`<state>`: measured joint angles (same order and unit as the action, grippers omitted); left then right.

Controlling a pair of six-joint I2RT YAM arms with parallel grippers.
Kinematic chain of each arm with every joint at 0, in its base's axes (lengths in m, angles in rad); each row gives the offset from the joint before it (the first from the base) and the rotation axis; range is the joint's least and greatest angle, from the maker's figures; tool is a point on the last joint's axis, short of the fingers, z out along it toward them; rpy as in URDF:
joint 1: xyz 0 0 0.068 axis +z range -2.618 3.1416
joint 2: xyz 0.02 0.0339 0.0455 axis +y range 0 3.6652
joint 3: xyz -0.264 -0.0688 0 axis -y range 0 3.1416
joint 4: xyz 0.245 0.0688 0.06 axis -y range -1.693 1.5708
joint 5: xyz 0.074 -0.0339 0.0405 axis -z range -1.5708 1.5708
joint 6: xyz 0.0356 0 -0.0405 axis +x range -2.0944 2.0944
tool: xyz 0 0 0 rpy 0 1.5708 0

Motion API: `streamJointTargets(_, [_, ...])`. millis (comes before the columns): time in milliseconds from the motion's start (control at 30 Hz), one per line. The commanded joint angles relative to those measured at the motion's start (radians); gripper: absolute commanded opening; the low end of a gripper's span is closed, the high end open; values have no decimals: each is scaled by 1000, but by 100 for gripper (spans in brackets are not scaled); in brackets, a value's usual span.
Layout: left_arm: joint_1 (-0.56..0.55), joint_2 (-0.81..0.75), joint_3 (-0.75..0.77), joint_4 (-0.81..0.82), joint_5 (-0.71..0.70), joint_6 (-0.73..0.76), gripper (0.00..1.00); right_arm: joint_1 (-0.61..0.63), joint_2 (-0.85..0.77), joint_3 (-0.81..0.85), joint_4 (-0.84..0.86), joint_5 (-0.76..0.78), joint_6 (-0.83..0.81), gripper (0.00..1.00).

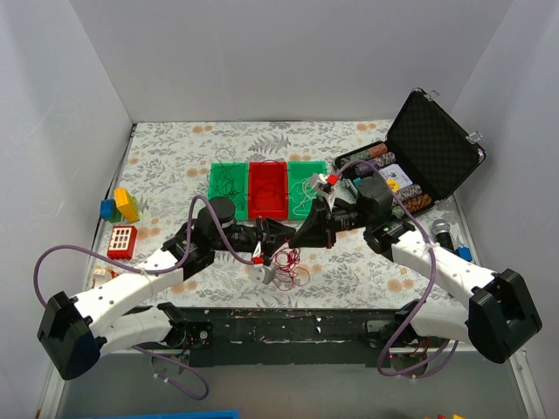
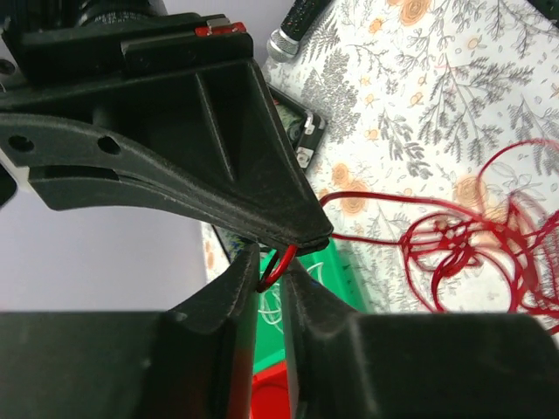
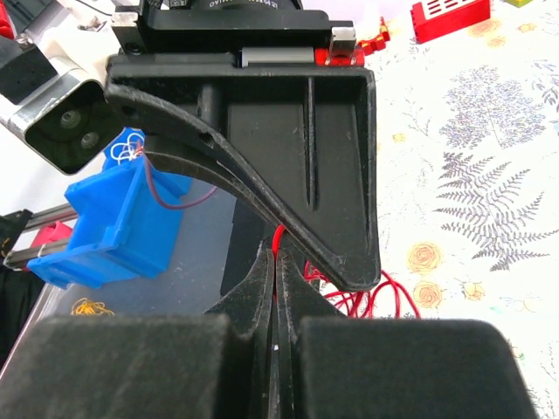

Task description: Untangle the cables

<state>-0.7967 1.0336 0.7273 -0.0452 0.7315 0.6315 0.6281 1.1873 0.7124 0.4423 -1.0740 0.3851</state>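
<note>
Pinching a loop of the tangled thin red cables [image 2: 454, 247], the left hand [image 2: 272, 262] stands narrow; the right hand [image 3: 276, 262] clamps a strand. Their clump hangs above the floral surface [image 1: 175, 148] near the red plastic tray [image 1: 268, 190].

The cables [image 1: 284, 262] hang over the front centre of the table [image 1: 175, 148]; behind them three trays [image 1: 268, 188] stand side by side. An open case [image 1: 432, 144] stands at the right rear; toy blocks [image 1: 127, 206] lie at the left edge.
</note>
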Motion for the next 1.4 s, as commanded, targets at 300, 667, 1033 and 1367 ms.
streamJointTargets(300, [-21,-1,14,108,-130,-90,0,-31,-169,2,-78,267,-101,50])
streamJointTargets(667, [-24,16,76,113,-141,-119,0,-31,-380,-116,-208,719,-215,70])
streamJointTargets(1033, [-55,0,126,108,-104,-131,0,-31,-348,-151,-107,769,-192,70])
streamJointTargets(1367, [-78,14,130,108,-139,-122,0,-31,-301,-136,-60,674,-156,71])
